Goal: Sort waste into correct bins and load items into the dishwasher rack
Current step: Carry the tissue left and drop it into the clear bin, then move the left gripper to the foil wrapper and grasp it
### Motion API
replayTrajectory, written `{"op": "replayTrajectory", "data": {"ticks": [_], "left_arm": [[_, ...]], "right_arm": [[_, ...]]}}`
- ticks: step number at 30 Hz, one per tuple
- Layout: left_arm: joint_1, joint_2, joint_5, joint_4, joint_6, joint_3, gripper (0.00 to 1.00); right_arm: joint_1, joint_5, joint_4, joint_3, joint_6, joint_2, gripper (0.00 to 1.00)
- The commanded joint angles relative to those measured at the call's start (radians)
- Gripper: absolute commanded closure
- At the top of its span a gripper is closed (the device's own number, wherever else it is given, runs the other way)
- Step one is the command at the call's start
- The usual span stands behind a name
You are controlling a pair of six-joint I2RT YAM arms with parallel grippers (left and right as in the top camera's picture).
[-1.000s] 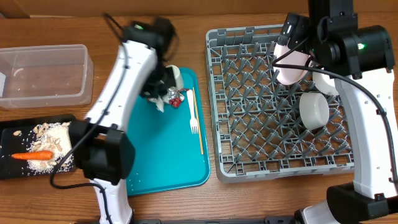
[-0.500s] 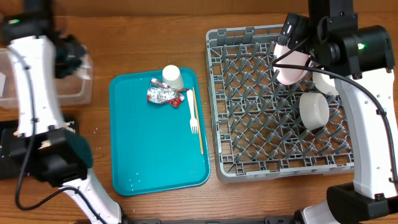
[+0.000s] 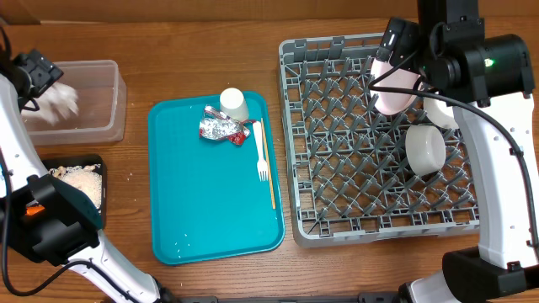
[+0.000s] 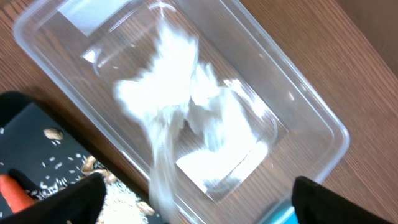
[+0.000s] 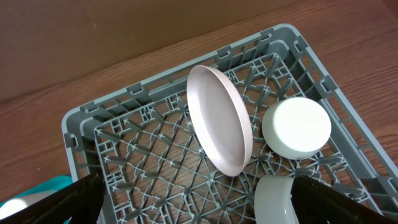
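Observation:
My left gripper (image 4: pixel 199 208) hangs open over the clear tub (image 4: pixel 298 106). A crumpled white napkin (image 4: pixel 168 93), blurred, is loose inside the tub, and nothing is between the fingers. The black tray (image 3: pixel 93 164) beside it holds beige scraps (image 4: pixel 115 193) and the orange carrot (image 4: pixel 11 193). On the teal tray (image 3: pixel 210 210) lie the white cup (image 3: pixel 233 103), the red-and-silver wrapper (image 3: pixel 221 128), the white fork (image 3: pixel 261 156) and a wooden stick (image 3: pixel 270 181). My right gripper (image 5: pixel 199 208) is open above the grey rack (image 3: pixel 337 194), which holds the pink plate (image 5: pixel 221 121) on edge and two white bowls (image 5: pixel 296 127) (image 5: pixel 273 199).
The left arm's elbow (image 3: pixel 50 227) covers part of the black tray in the overhead view. The right arm (image 3: pixel 488 76) reaches over the rack's far right corner. Bare wooden table (image 3: pixel 210 34) surrounds the trays.
The left arm swung from the teal tray to the clear tub at far left, then its gripper opened and let go of the napkin. The right arm has not moved.

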Motion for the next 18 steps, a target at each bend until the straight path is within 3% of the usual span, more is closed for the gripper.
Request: {"op": "replayTrajectory", "data": {"ticks": [1,7,12,14,18], "left_arm": [[0.005,-0.003,-0.019,0.015,0.027,-0.008,0.00],[0.004,-0.005,0.060,-0.014,0.038,-0.005,0.00],[-0.013,-0.013,0.467,-0.081,0.160,0.006,0.00],[-0.033,-0.012,0.558,-0.116,0.189,0.005,0.00],[-0.132,-0.012,0.526,-0.221,0.276,0.003,0.00]], "right_arm": [[-0.002,-0.001,0.005,0.007,0.005,0.000,0.00],[-0.002,-0.001,0.005,0.007,0.005,0.000,0.00],[-0.002,-0.001,0.005,0.007,0.005,0.000,0.00],[-0.002,-0.001,0.005,0.007,0.005,0.000,0.00],[-0.002,-0.001,0.005,0.007,0.005,0.000,0.00]]}}
